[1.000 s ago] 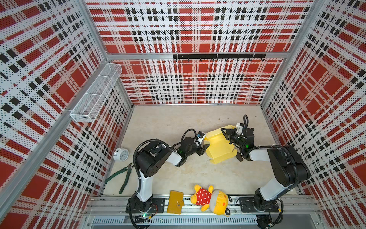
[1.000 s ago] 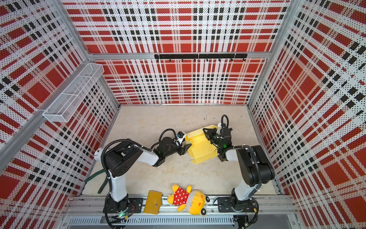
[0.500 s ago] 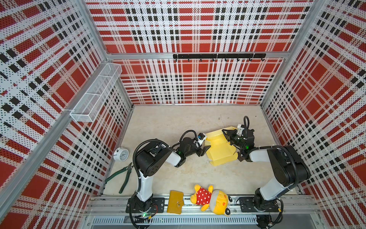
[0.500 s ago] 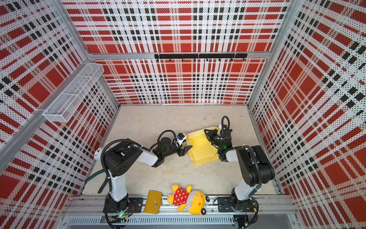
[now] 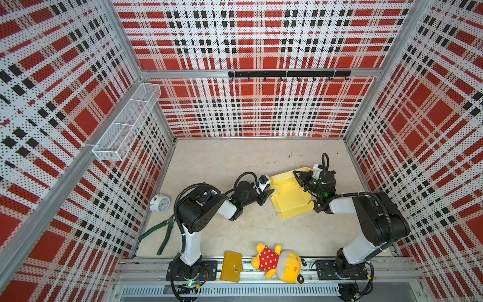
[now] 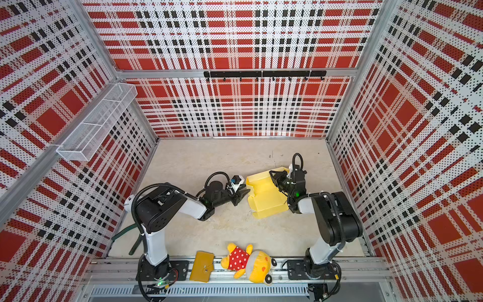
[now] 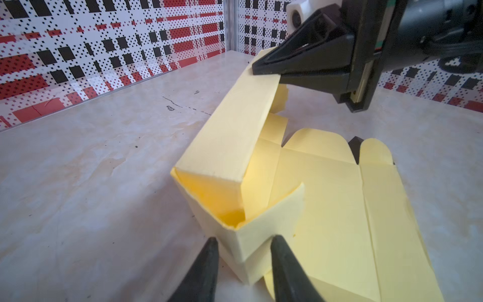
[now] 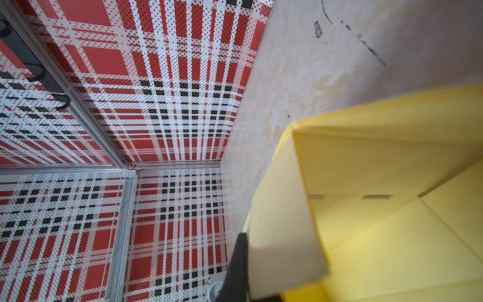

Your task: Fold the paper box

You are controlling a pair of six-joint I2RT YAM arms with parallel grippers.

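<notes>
At the left edge of the floor a white clock [image 5: 160, 203] and green-handled pliers [image 5: 162, 235] lie against the wall, under a wire basket [image 5: 125, 128] fixed higher up. Along the bottom rail lie a mustard wallet [image 5: 231, 266] and a yellow plush toy [image 5: 277, 262], well apart from the work. A paper box lies between the arms. The beige marbled table [image 5: 235, 162] is scuffed, walled in by red plaid perforated panels with a black hook rail [image 5: 287, 74] on the back one. The paper box [image 5: 290, 198] lies right of centre, part folded, its back wall raised. The left gripper [image 7: 241, 241] has its fingers apart, one on each side of the near corner. The right gripper [image 7: 257, 69] is clamped on the raised wall's far end.
</notes>
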